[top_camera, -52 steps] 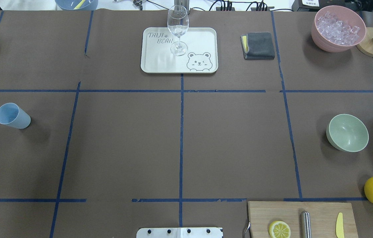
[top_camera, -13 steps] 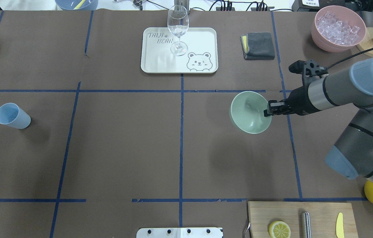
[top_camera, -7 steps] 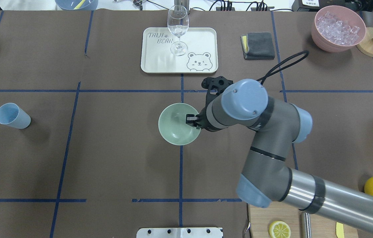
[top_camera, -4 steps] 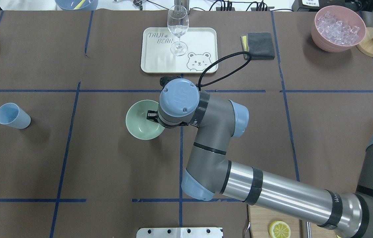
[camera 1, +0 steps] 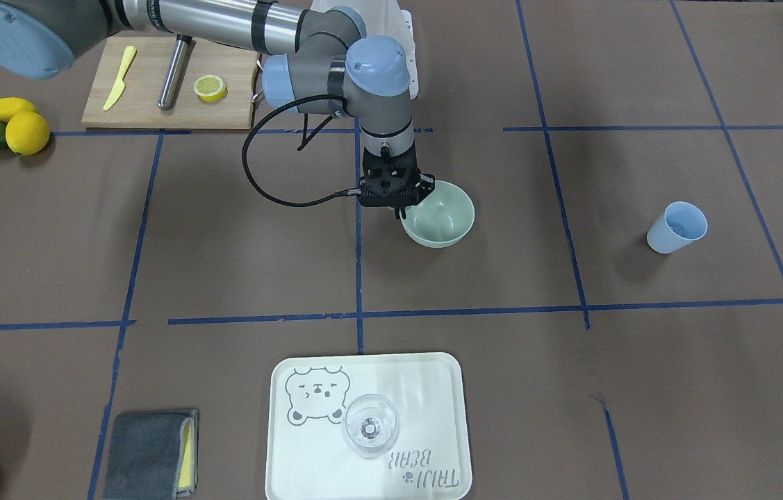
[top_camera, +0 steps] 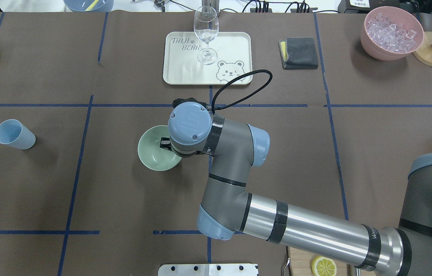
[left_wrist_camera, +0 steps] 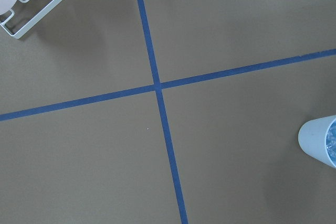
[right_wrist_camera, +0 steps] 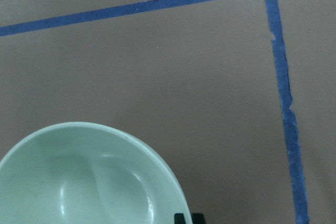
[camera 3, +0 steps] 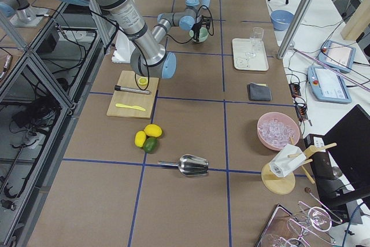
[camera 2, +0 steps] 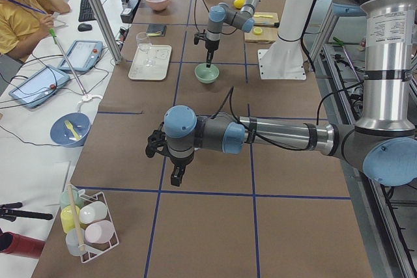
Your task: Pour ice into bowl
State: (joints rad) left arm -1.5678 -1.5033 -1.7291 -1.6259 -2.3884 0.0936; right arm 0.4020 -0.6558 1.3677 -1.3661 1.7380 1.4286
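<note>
My right gripper [top_camera: 165,145] is shut on the right rim of the pale sage-green bowl [top_camera: 154,148], just left of the table's centre line. The bowl is upright and empty, at or just above the paper; it also shows in the front view [camera 1: 441,219] and the right wrist view [right_wrist_camera: 79,182]. The light blue cup [top_camera: 14,134] stands at the far left, apart from the bowl. The left wrist view shows the cup [left_wrist_camera: 320,141] with glassy ice [left_wrist_camera: 332,139] inside. My left gripper [camera 2: 176,177] hangs over the table near the cup; I cannot tell if it is open.
A white tray [top_camera: 170,76] with a wine glass [top_camera: 206,34] sits at the back centre. A grey cloth [top_camera: 299,53] and a pink bowl of ice cubes [top_camera: 392,32] are at the back right. A cutting board [camera 1: 169,83] and lemons [camera 1: 19,125] lie by the robot's right.
My right arm took the bowl from the right side and carried it left across the centre line. In the last half second it moved slightly further left and toward the robot.
</note>
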